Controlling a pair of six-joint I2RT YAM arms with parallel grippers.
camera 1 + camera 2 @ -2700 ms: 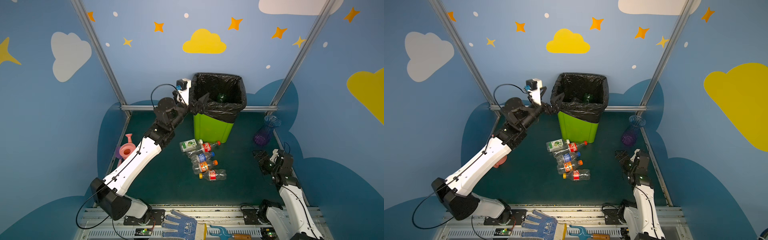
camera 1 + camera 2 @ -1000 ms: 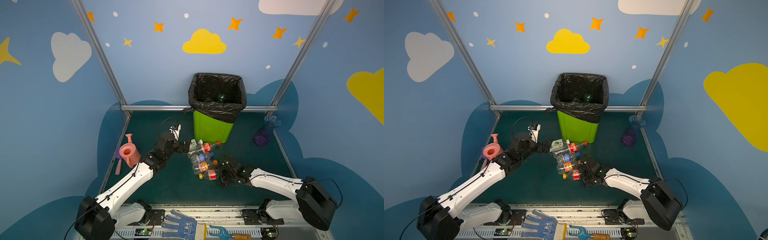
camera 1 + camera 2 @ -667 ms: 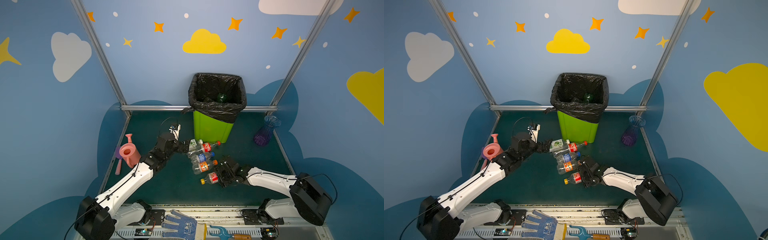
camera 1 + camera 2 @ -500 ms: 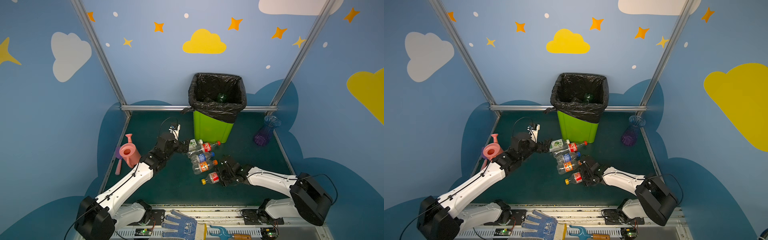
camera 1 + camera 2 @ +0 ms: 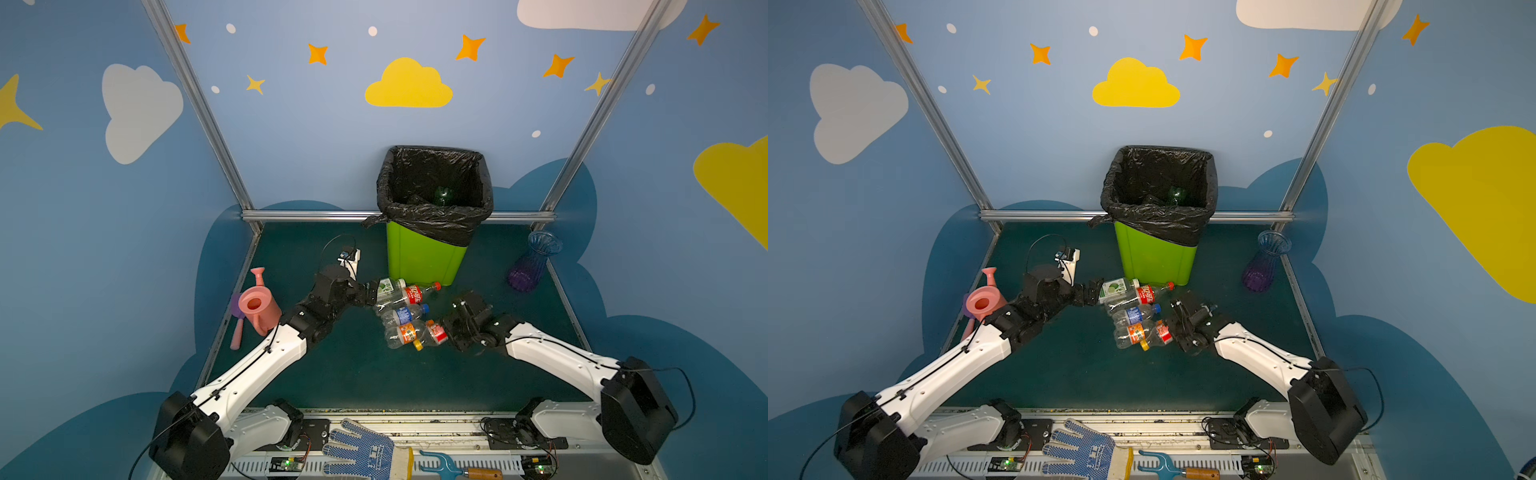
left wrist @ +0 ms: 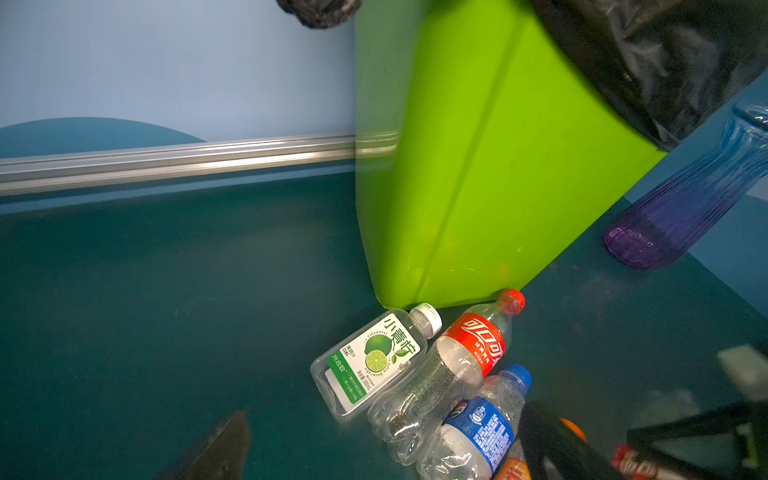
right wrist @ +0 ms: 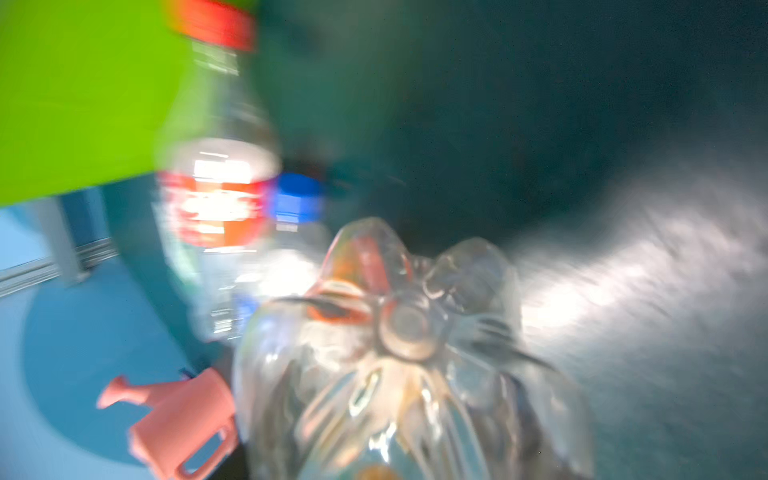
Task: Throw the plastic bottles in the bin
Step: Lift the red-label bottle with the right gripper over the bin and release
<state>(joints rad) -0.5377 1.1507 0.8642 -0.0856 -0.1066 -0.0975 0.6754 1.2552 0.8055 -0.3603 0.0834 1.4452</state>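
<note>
Teal tabletop (image 5: 353, 374), lime-green bin (image 5: 419, 262) at back, plastic bottles (image 5: 401, 316) clustered before it, vase (image 5: 528, 270), pink watering can (image 5: 259, 307).

Five plastic bottles (image 5: 401, 316) beside one bin (image 5: 419, 262), one vase (image 5: 532, 266), one watering can (image 5: 259, 309), one glove (image 5: 361, 451)

Your bin (image 5: 419, 262) stands back centre, against the rear rail (image 5: 307, 215); a lone bottle (image 5: 444, 194) lies inside it. A row of bottles (image 5: 399, 305) lies on the mat (image 5: 353, 374) just before the bin, running toward you. Left gripper (image 5: 368, 291) sits left of the row's rear end. Right gripper (image 5: 451, 332) meets the front-right bottle (image 5: 436, 333). Vase (image 5: 530, 266) is right of the bin, watering can (image 5: 259, 307) far left, glove (image 5: 361, 451) on the front rail (image 5: 449, 426).
</note>
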